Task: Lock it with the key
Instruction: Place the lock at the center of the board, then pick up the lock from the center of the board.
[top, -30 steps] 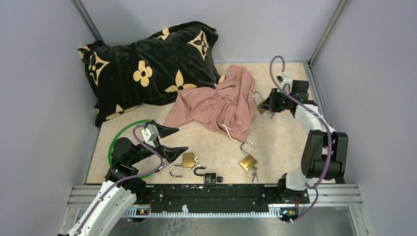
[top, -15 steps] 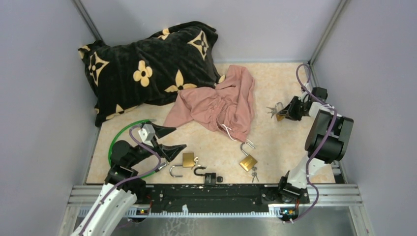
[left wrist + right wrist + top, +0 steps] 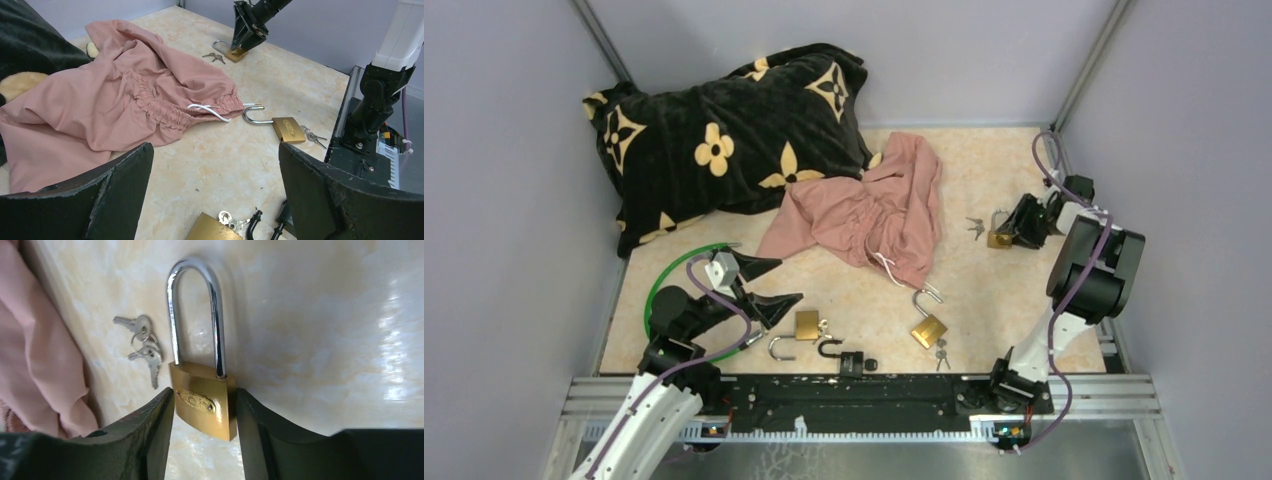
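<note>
Right tool [image 3: 205, 401] is letting go of the brass padlock [image 3: 202, 390], far right on the desk [image 3: 1024, 160].
Keys [image 3: 142, 347] are lying just beside it, keyhole facing out of view; left tool [image 3: 216, 149] is hanging released.

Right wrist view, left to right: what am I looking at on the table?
Crumpled pink cloth → small silver keys on a ring → brass padlock with a long steel shackle

We see a gold padlock [image 3: 204, 407] with a silver loop [image 3: 172, 315], a pink cloth [image 3: 864, 210] and a black pillow [image 3: 724, 130] with yellow flowers.
</note>
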`<state>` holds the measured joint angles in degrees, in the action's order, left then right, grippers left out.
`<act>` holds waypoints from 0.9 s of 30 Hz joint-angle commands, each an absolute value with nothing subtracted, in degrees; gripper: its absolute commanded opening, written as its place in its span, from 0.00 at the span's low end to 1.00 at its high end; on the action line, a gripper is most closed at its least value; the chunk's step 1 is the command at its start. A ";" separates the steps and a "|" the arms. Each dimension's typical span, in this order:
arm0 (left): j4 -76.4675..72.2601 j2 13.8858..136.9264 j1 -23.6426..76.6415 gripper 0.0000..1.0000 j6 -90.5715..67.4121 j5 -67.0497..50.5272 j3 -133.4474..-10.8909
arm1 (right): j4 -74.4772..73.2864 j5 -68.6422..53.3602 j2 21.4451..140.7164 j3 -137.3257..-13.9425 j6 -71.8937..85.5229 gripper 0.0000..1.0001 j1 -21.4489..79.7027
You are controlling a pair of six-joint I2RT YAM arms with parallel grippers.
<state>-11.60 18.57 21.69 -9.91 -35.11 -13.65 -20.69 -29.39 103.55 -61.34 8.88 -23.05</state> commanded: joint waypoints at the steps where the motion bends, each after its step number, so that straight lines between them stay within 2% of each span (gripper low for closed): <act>1: -13.27 17.88 21.41 0.99 -10.72 -35.24 -13.10 | -24.64 -22.35 105.57 -68.90 5.72 0.49 -23.30; 4: -13.18 17.72 21.43 0.99 -10.71 -35.25 -13.02 | -28.84 -18.21 105.95 -72.07 4.93 0.51 -23.24; 8: -13.68 17.75 21.40 0.99 -10.72 -35.33 -12.77 | -31.47 -6.91 100.39 -73.13 4.86 0.56 -20.03; 11: -14.46 17.63 21.40 0.99 -11.13 -35.38 -12.34 | -33.99 -0.65 93.47 -71.81 3.89 0.57 -11.24; 14: -14.61 17.13 21.34 0.99 -11.33 -35.56 -12.22 | -36.58 1.89 86.83 -67.47 4.63 0.61 3.71; 15: -14.55 17.00 21.34 0.99 -11.34 -35.59 -12.22 | -37.97 2.44 85.39 -66.20 5.27 0.69 8.18; 16: -14.44 16.96 21.31 0.99 -11.29 -35.60 -12.22 | -39.98 3.26 84.44 -65.17 6.25 0.94 12.76; 17: -14.40 16.90 21.35 0.99 -11.26 -35.68 -12.22 | -42.12 4.29 83.89 -64.57 7.47 0.98 16.91; 24: -15.20 15.60 21.29 0.99 -11.52 -35.73 -11.56 | -51.72 7.97 83.02 -59.71 16.63 0.98 38.39; 27: -15.09 14.97 21.33 0.99 -11.36 -35.78 -11.51 | -54.62 6.36 84.59 -60.44 19.27 0.97 41.90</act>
<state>-12.99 16.23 21.58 -10.94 -35.20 -12.08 -48.36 4.01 84.14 -59.09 13.37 38.35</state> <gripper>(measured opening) 0.987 0.982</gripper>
